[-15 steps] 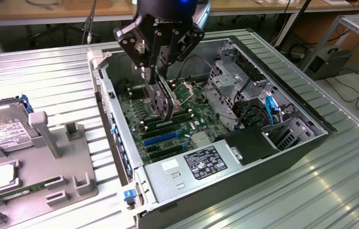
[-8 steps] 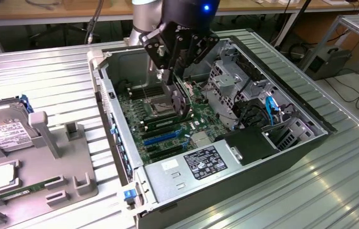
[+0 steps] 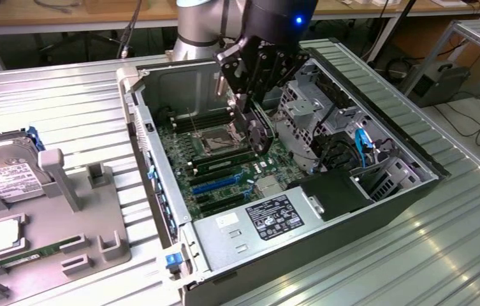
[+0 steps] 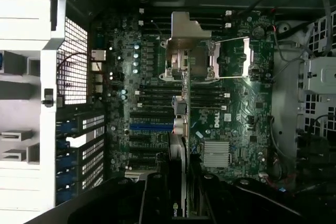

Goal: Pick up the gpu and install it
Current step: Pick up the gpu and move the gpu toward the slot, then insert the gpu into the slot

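My gripper (image 3: 252, 95) is shut on the gpu (image 3: 257, 132), which hangs edge-down inside the open computer case (image 3: 150, 137), just above the green motherboard (image 3: 222, 162) near the CPU socket (image 3: 221, 137). In the wrist view the gpu (image 4: 181, 145) appears edge-on as a thin strip running out from between my dark fingers (image 4: 157, 200). Its silver bracket (image 4: 185, 30) sits at the far end, over the socket area. The gripper (image 4: 181, 195) is clamped on the card's black cooler side. The blue expansion slots (image 4: 151, 127) lie beside the card's edge, apart from it.
The case holds a power supply (image 3: 261, 220) with a white label, drive cages (image 3: 308, 102) and blue cables (image 3: 361, 150). On the exterior view's left a grey fixture (image 3: 69, 217) carries a hard drive (image 3: 6, 178), a CPU (image 3: 0, 237) and a memory stick (image 3: 27, 256). The case's rear grille (image 4: 71, 72) borders the board.
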